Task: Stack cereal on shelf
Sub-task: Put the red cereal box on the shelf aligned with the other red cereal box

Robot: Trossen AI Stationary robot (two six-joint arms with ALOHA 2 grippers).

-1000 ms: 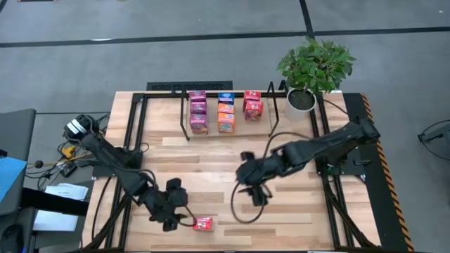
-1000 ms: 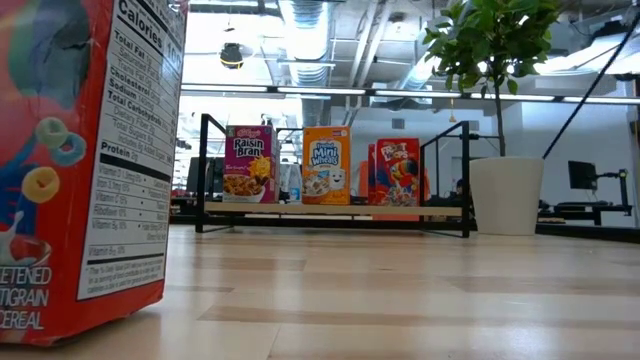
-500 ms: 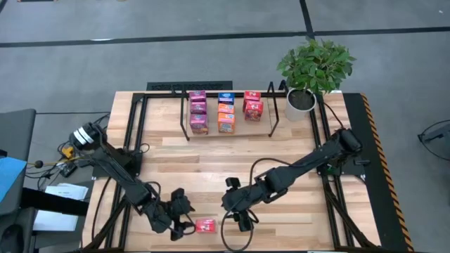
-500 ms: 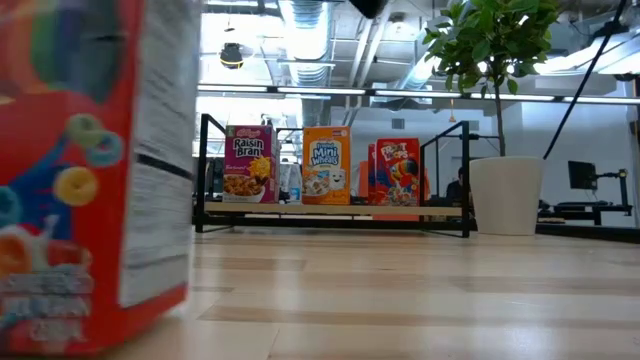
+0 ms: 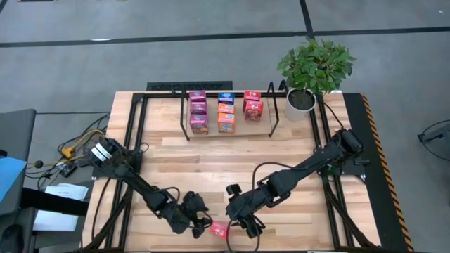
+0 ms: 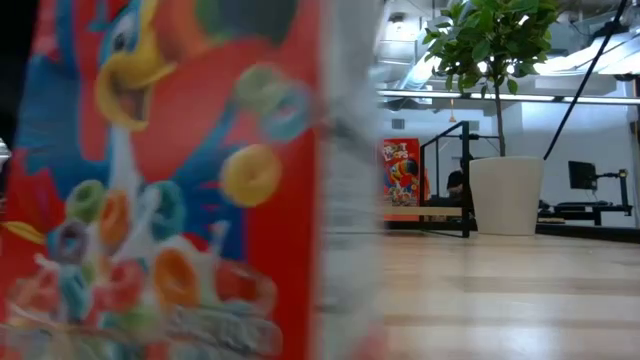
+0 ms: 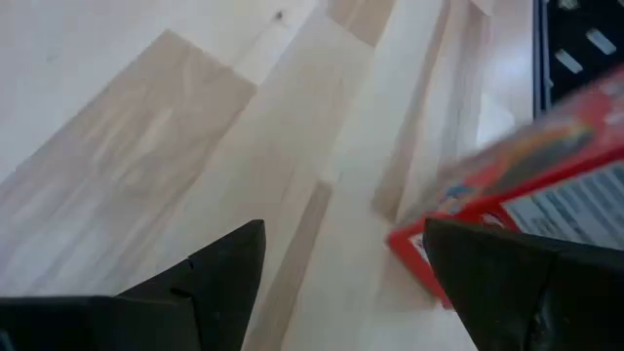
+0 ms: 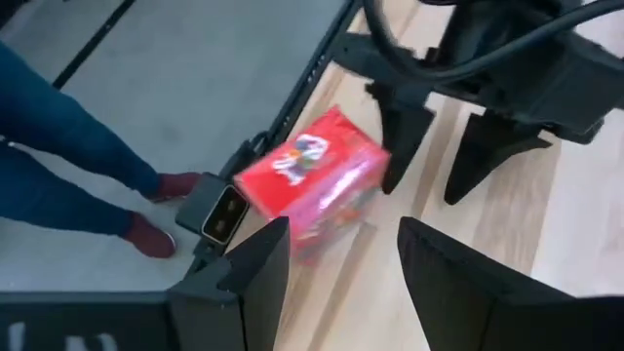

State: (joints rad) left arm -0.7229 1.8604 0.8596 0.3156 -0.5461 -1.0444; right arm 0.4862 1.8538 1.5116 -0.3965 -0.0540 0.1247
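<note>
**Both grippers crowd one red cereal box at table's near edge**

One red Froot Loops box sits at the near edge of the wood table, right up against the low camera, so it fills most of that view. L gripper is just beside it on one side, fingers spread wide, box corner showing past one finger, not clamped. R gripper is close on the other side, also spread wide; in its wrist view the box lies past its fingers, not between them, w/ the L gripper's fingers just behind it.

On the black wire shelf at the far side: 8 boxes in 3 rows – 3 magenta, 3 blue/orange, 2 red. One potted plant at the far R corner. A person's legs in jeans stand on the floor beside the table
</note>
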